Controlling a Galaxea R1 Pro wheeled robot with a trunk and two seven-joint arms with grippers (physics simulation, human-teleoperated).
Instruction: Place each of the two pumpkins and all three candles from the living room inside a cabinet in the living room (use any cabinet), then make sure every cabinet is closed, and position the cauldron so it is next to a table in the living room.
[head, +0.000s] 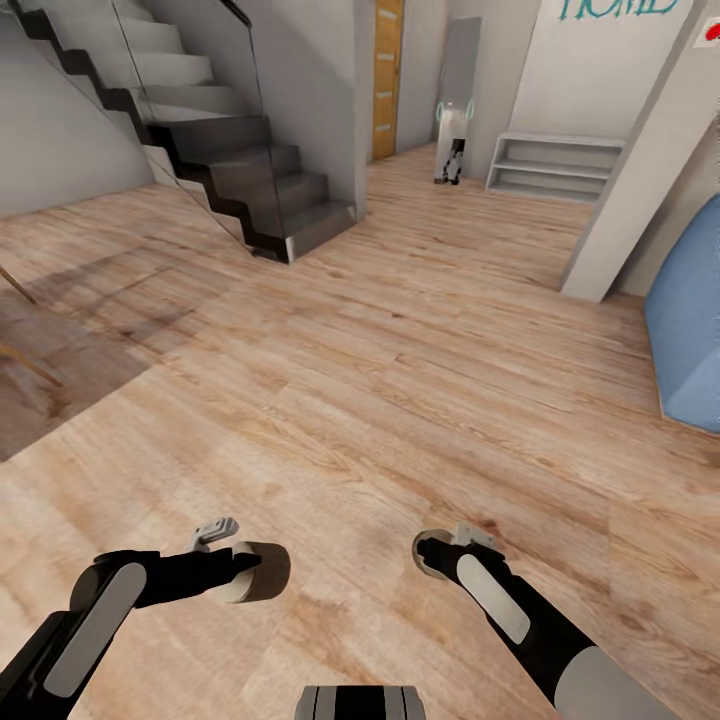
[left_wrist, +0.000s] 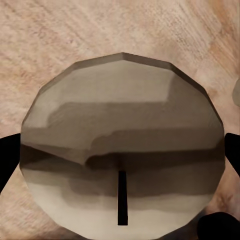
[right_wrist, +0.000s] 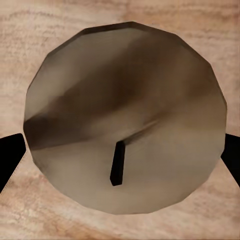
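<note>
Gripping pale round-topped candles, dark wicks | left gripper (head: 262, 572) candle (left_wrist: 122, 145) | right gripper (head: 432, 552) candle (right_wrist: 125, 117)

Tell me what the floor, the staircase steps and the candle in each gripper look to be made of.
Floor: light wood planks, matte; grain lines and plank seams show.
Staircase steps: dark grey, smooth, possibly stone or painted concrete; the render leaves it open.
Candles: the one in the left gripper and the one in the right gripper are pale grey-white, wax-like, each with a dark wick.
</note>
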